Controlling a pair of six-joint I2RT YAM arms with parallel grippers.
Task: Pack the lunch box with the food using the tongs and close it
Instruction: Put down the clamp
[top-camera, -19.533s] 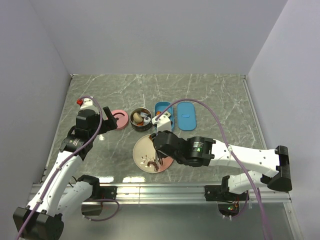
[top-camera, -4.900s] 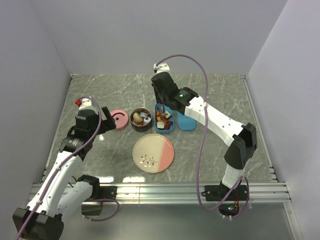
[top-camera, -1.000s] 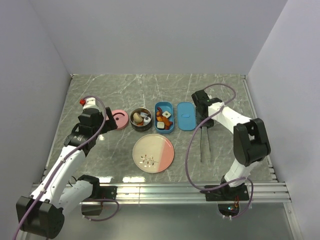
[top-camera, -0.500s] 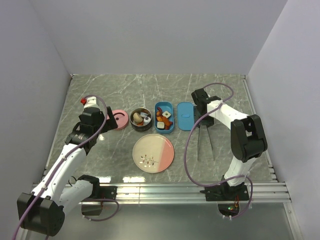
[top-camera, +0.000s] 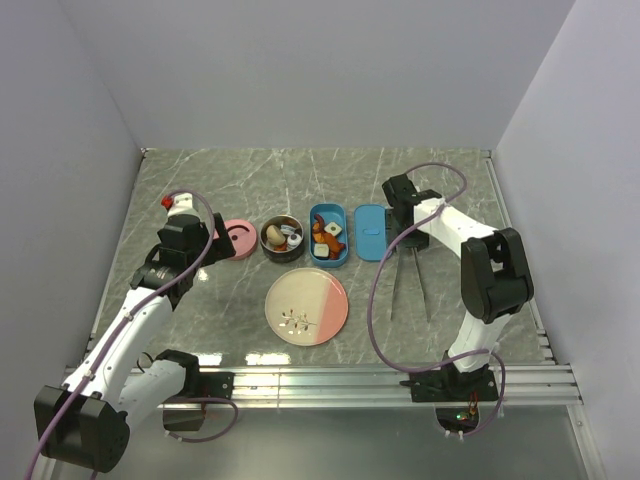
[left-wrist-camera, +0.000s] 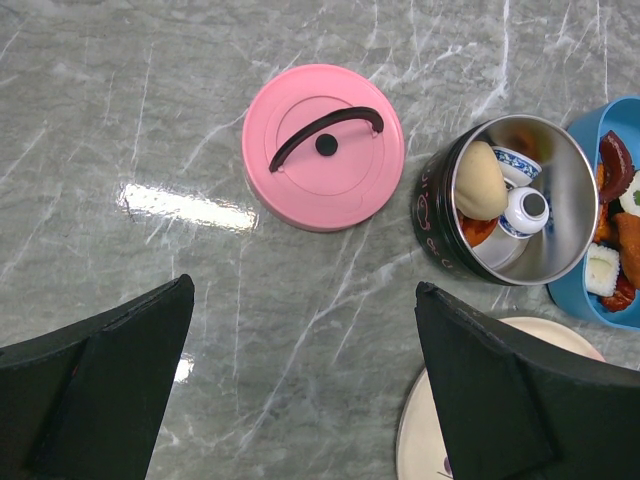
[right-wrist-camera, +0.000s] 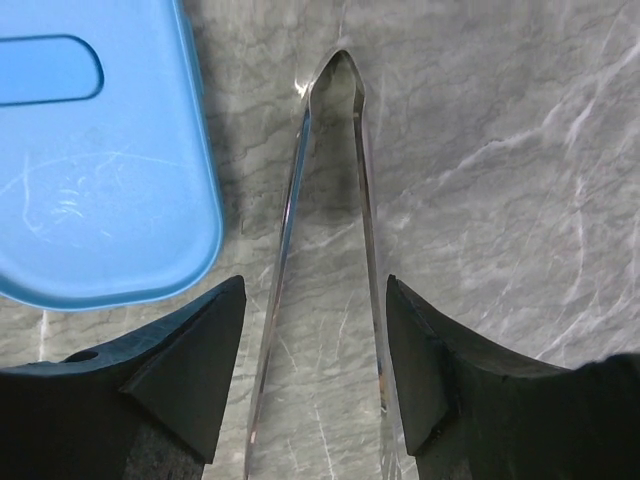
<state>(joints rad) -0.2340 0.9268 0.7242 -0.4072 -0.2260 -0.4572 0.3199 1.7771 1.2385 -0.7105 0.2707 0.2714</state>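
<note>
The silver tongs (top-camera: 408, 285) lie flat on the table right of the blue lid, joined end far, arms spread in a narrow V. My right gripper (top-camera: 407, 243) sits low over their far part. In the right wrist view the tongs (right-wrist-camera: 362, 180) run between its black fingers (right-wrist-camera: 190, 350), and the right gripper (right-wrist-camera: 315, 285) is open, a thin gap showing beside each arm. The blue lunch box (top-camera: 328, 235) holds food (left-wrist-camera: 603, 268): shrimp, sausage, white squares. My left gripper (top-camera: 212, 247) hovers wide open (left-wrist-camera: 305, 290) over bare table.
A round dark tin (left-wrist-camera: 510, 205) with a beige bun (left-wrist-camera: 480, 180) stands left of the lunch box. A pink lid (left-wrist-camera: 323, 147) lies left of the tin. The blue lid (right-wrist-camera: 90, 160) lies beside the tongs. A pink-and-cream plate (top-camera: 307, 306) sits nearer.
My right gripper has opened wider, and the tongs' arms have sprung apart on the table. The left arm has barely moved.
</note>
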